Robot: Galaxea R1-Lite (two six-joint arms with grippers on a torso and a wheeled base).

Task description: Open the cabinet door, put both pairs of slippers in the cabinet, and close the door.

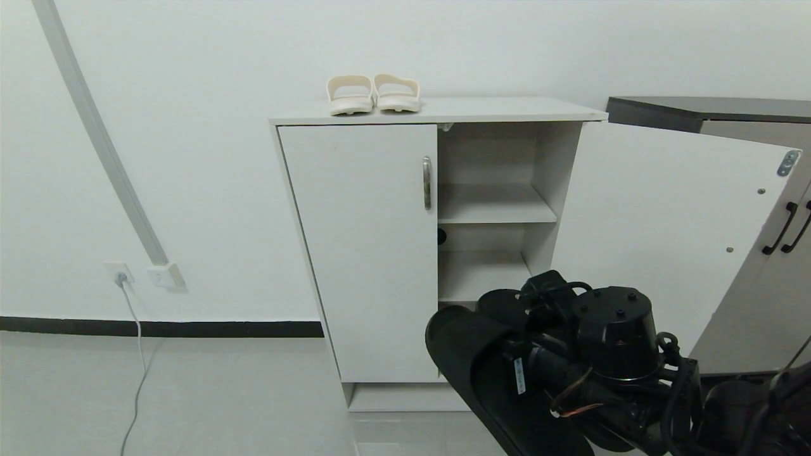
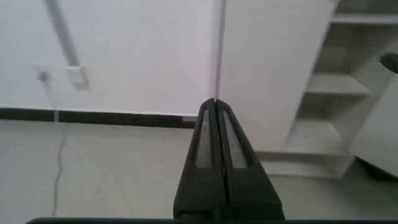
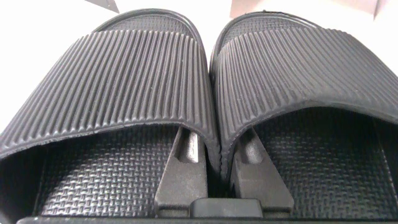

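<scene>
We've got the black slippers [image 3: 143,81] pinched as a pair in our right gripper [image 3: 217,155], one finger under each strap squeezing the inner edges together. In the head view they hang just in front of the cabinet's [image 1: 507,109] open right half, low down by the lower visible shelf [image 1: 475,275] but outside it. The right door [image 1: 659,228] stands swung wide, the left door [image 1: 361,253] is closed, and the beige slippers [image 1: 374,95] sit side by side on the cabinet top. Our left gripper [image 2: 215,143] has its fingers pressed flat together on nothing, above the floor, facing the closed door.
</scene>
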